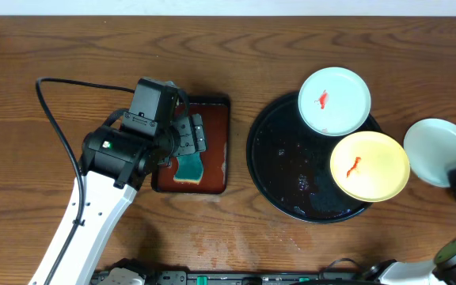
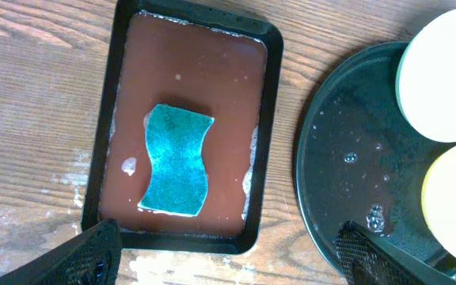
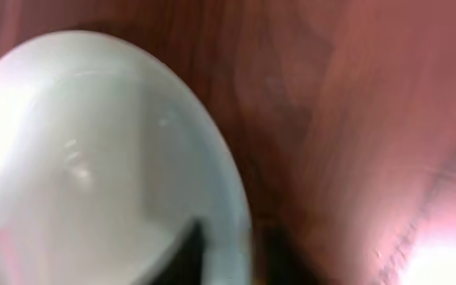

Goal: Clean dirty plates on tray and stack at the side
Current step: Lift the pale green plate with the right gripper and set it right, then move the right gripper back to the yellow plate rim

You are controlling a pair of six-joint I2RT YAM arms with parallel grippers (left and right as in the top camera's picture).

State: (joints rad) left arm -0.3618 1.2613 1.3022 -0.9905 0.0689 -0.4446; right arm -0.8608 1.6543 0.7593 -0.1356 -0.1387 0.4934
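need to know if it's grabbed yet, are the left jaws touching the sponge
Apart. The left wrist view shows the sponge lying in the reddish-brown tray, with the left gripper open, its jaws well clear of it near the bottom corners.

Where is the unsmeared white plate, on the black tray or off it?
Off it: the plate is beyond the tray rim, over bare wood.

Bare bench (image 1: 238,119) is lying open between small tray (image 1: 212,101) and black tray (image 1: 279,158); two plates (image 1: 335,100) are crowding the latter's right.

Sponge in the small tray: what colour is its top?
Teal sponge, clearest in the left wrist view.
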